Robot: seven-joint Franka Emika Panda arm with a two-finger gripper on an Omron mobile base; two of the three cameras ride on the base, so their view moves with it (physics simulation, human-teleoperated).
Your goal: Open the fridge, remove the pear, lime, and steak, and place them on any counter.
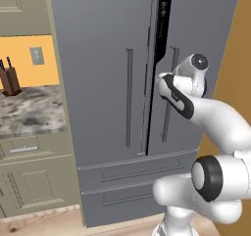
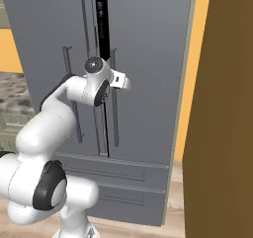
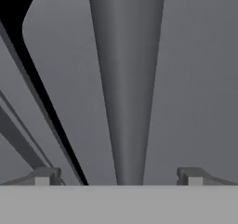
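Note:
The tall grey fridge [image 1: 98, 59] [image 2: 148, 34] fills the views ahead. Its right door stands slightly ajar, with a dark gap [image 1: 164, 19] [image 2: 101, 19] between the two doors. My gripper [image 3: 118, 177] is open and straddles the right door's vertical bar handle [image 3: 125, 79] [image 1: 168, 117] [image 2: 115, 123], one fingertip [image 3: 44, 176] on each side of it without pinching it. The doors hide the pear, lime and steak. A counter is in view left of the fridge.
A small stone-topped side counter [image 1: 29, 110] with a knife block [image 1: 10, 78] stands left of the fridge, above olive cabinets [image 1: 29, 176]. A tall brown panel [image 2: 227, 108] rises close on the right. The left door's handle [image 1: 129, 98] hangs beside the gap.

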